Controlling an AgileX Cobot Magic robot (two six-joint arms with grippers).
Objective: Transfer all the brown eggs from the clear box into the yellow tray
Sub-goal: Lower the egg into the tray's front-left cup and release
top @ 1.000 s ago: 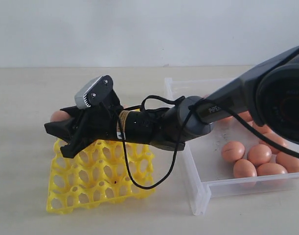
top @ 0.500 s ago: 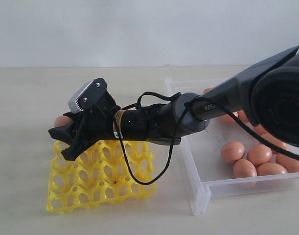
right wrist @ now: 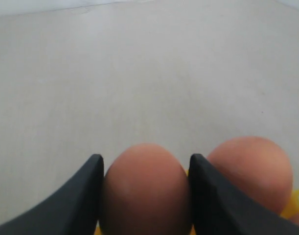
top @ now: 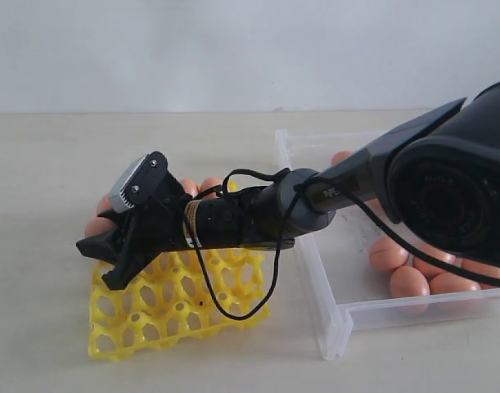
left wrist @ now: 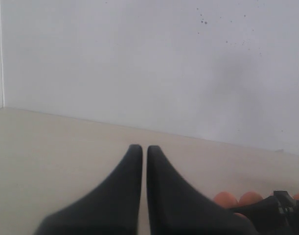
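My right gripper (top: 97, 238) reaches across from the right and is shut on a brown egg (top: 97, 225) at the far left corner of the yellow tray (top: 176, 321). In the right wrist view that egg (right wrist: 146, 193) fills the gap between both fingers, and a second egg (right wrist: 252, 171) sits right beside it. More brown eggs (top: 210, 186) stand along the tray's far row, partly hidden by the arm. Several eggs (top: 434, 280) lie in the clear box (top: 332, 321) at the right. My left gripper (left wrist: 140, 150) hangs shut and empty above bare table.
A loose black cable (top: 233, 309) loops down from the right arm over the tray. The right arm's dark body (top: 446, 188) covers much of the box. In the left wrist view about four eggs (left wrist: 226, 199) and a black part of the right gripper (left wrist: 271, 210) show at one edge.
My right gripper has come down with its egg onto the tray's far left corner. The tray has shifted slightly to the right.
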